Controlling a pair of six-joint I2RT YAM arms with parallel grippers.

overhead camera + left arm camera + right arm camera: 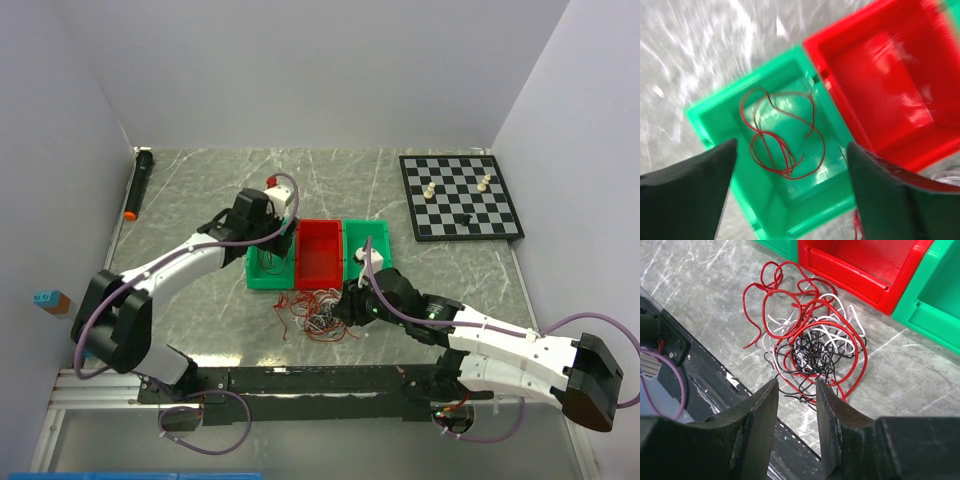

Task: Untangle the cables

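The left arm (165, 268) and right arm (505, 350) had white shells and black joints; purple cables (590, 317) trailed alongside; fingers (760, 425) were matte black.

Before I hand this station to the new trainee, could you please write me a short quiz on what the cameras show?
1. True or false: the red bin holds a white cable.
2. What colour is the cable lying in the left green bin? A) black B) red C) white
3. Fill in: the tangle lies just ahead of the right end effector, whose jaws stand ____.

Key: 1 false, no cable shows in it; 2 B; 3 open, with nothing between them.
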